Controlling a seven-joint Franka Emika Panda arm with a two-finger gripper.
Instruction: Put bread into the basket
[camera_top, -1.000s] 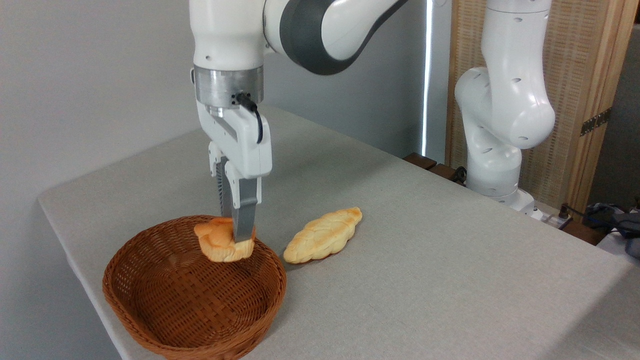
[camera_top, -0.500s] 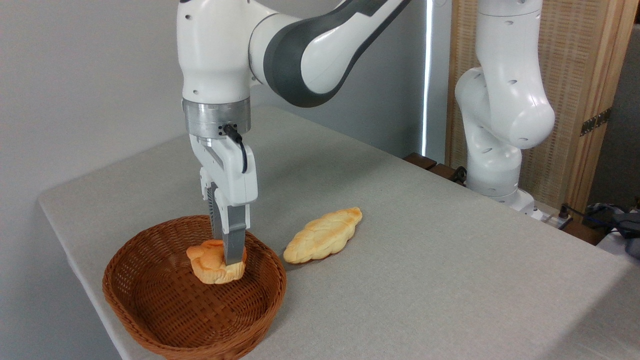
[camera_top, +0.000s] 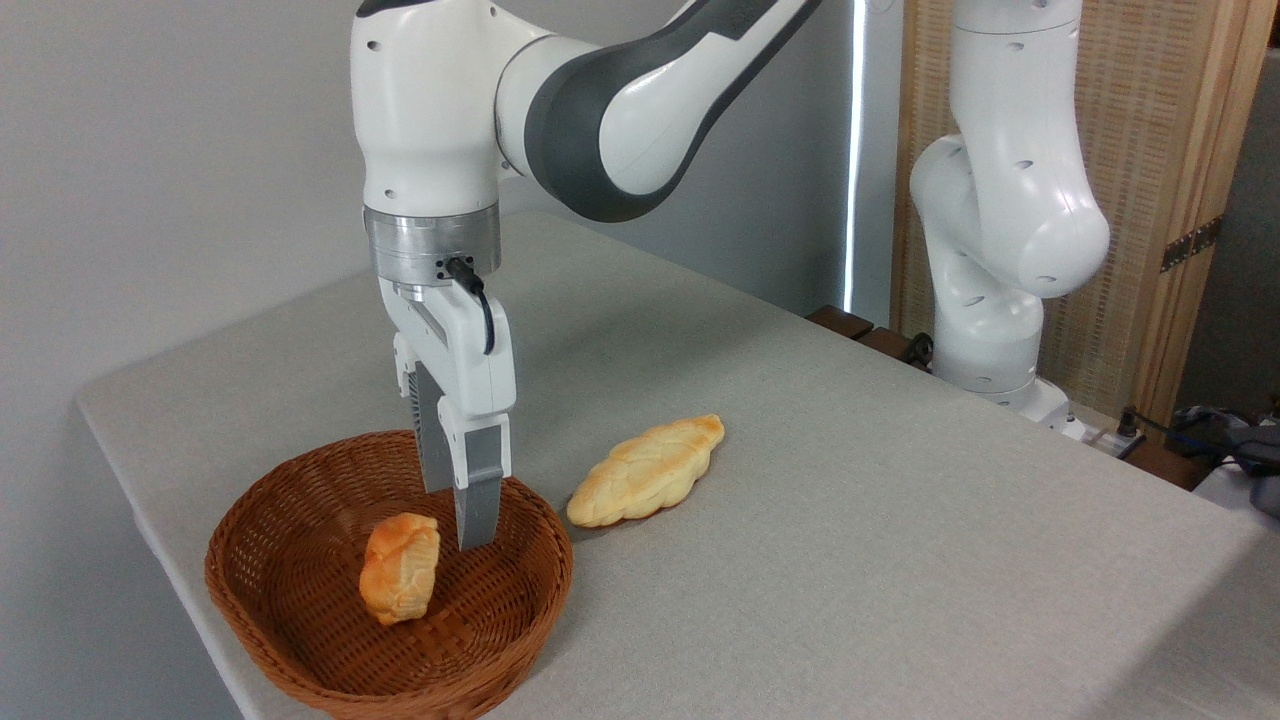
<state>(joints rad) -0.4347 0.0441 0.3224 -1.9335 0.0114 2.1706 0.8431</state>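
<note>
Covering table (camera_top: 850, 560): grey cloth; plain grey wall (camera_top: 150, 150) behind.

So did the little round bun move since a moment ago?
Yes. The bread has dropped free of the end effector and now lies lower and further left inside the basket, tipped on its side.
</note>
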